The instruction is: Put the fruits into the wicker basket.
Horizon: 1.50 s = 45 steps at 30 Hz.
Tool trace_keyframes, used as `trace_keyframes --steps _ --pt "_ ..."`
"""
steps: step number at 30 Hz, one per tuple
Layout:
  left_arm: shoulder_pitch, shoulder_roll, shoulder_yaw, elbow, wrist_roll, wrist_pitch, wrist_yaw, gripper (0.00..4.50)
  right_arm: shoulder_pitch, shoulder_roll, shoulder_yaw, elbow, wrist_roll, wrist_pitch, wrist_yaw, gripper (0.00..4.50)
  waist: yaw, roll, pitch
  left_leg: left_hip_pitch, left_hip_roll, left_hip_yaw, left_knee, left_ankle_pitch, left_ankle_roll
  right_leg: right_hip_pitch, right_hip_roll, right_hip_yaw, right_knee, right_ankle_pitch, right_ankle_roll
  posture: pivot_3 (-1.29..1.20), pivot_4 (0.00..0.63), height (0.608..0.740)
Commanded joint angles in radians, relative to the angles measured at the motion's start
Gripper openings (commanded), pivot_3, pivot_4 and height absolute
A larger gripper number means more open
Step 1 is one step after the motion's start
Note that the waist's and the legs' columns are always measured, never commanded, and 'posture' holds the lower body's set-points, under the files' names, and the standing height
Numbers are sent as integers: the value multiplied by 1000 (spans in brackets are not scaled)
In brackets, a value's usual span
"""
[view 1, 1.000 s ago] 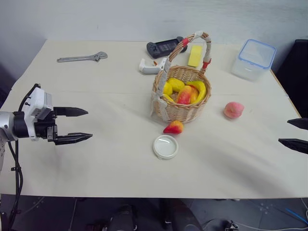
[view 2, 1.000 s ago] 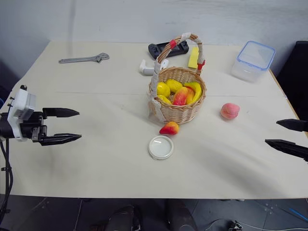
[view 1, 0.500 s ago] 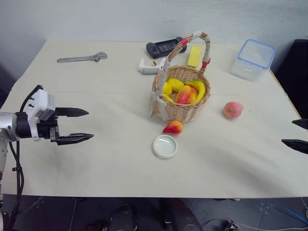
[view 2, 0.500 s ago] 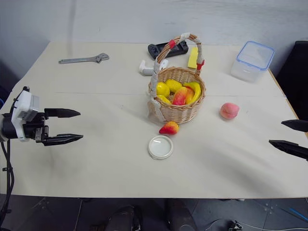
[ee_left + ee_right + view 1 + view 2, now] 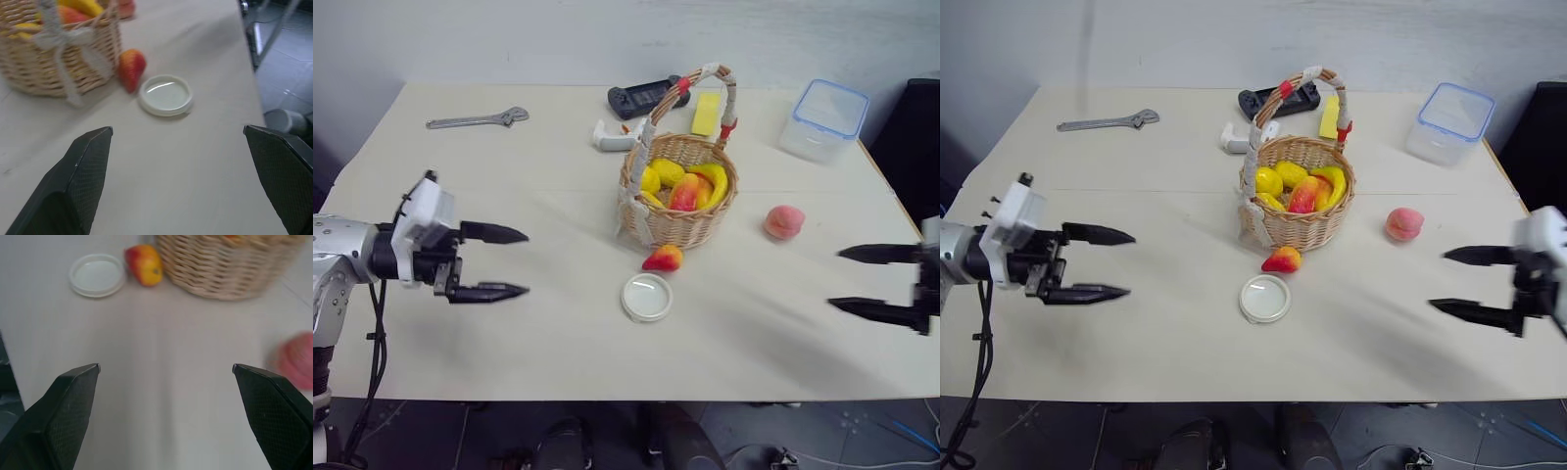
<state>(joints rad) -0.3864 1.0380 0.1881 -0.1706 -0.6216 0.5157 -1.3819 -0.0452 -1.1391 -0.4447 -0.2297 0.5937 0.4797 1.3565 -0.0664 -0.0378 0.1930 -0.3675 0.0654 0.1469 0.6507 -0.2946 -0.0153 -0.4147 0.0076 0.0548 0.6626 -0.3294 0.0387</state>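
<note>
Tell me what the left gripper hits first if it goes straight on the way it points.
Probably the white lid. The open left gripper points across bare table toward it, though it may pass above.

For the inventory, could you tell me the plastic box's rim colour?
Blue; the plastic box shows best in the left eye view.

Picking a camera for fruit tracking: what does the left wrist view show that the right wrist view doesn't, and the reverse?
Left wrist alone: the basket's cloth-wrapped handle and the fruit inside, plus floor past the table edge.
Right wrist alone: the peach out on the table.
Both: the red-and-yellow fruit, the white lid, the wicker basket, open black fingers.
</note>
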Motion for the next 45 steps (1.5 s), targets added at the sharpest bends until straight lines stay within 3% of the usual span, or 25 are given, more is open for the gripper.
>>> trace_keyframes --steps 1,2,5,9,17,23,26,30,32,37,41,45 --pt "-22 2 -50 -70 11 -26 -22 4500 -67 45 164 -150 -19 -52 -25 4475 0 0 0 0 0 0 0 0 0 0 0 0 0 0 0 0 150 740" --pt "-33 -1 -64 -78 13 -25 -22 4500 -85 55 201 -164 -33 -65 -26 4475 1 0 0 0 0 0 0 1 0 0 0 0 0 0 0 0 150 740" --pt "-56 -12 -118 -99 37 -53 -33 4500 -218 155 417 -205 -87 -40 -73 3906 0 0 0 0 0 0 1 1 1 0 0 0 0 0 0 0 150 740" --pt "-80 -29 -160 -99 52 -61 -32 4500 -354 304 636 -129 -239 -64 -145 2485 -3 0 0 -2 -1 0 2 1 2 -1 0 0 1 1 0 0 150 740" --pt "-120 -70 -194 -118 53 -38 8 4500 -497 518 828 49 -381 -95 -200 2485 -9 -1 0 -4 0 1 5 2 2 -3 0 0 2 0 -1 0 150 740" --pt "-140 -84 -192 -109 60 -38 28 4500 -497 548 888 123 -446 -133 -179 2485 -11 -1 0 -4 0 1 8 1 2 -3 0 0 6 0 -1 0 150 740" --pt "-144 -86 -192 -106 60 -38 34 4500 -499 580 891 182 -488 -140 -230 1886 -16 -1 0 -4 0 1 11 1 2 -3 0 0 9 0 -2 0 150 740" --pt "-152 -86 -192 -104 60 -38 35 4500 -495 589 877 230 -514 -169 -255 489 -19 -1 0 -2 0 1 12 3 1 -3 0 1 14 0 -2 0 150 740" --pt "-164 -88 -195 -95 61 -38 34 4500 -478 581 869 210 -504 -178 -246 43 -19 -1 -1 -1 0 1 12 4 1 -3 0 1 15 0 -2 0 150 740" --pt "-198 -123 -214 -76 70 -41 43 4500 -376 497 815 19 -393 -160 -154 14 -11 -2 -1 -1 -1 -1 12 6 1 -2 0 1 15 0 -3 0 150 740" --pt "-202 -161 -216 -97 46 -20 51 4500 -251 375 637 -207 -238 10 -171 14 6 -2 -1 -3 -1 -1 12 5 2 -2 0 0 14 0 -2 0 150 740" --pt "-225 -200 -232 -79 61 -32 55 4500 -60 215 336 -309 -127 97 -157 14 11 -3 -1 -3 -1 -1 12 3 2 -2 -1 1 11 0 -2 0 150 740"
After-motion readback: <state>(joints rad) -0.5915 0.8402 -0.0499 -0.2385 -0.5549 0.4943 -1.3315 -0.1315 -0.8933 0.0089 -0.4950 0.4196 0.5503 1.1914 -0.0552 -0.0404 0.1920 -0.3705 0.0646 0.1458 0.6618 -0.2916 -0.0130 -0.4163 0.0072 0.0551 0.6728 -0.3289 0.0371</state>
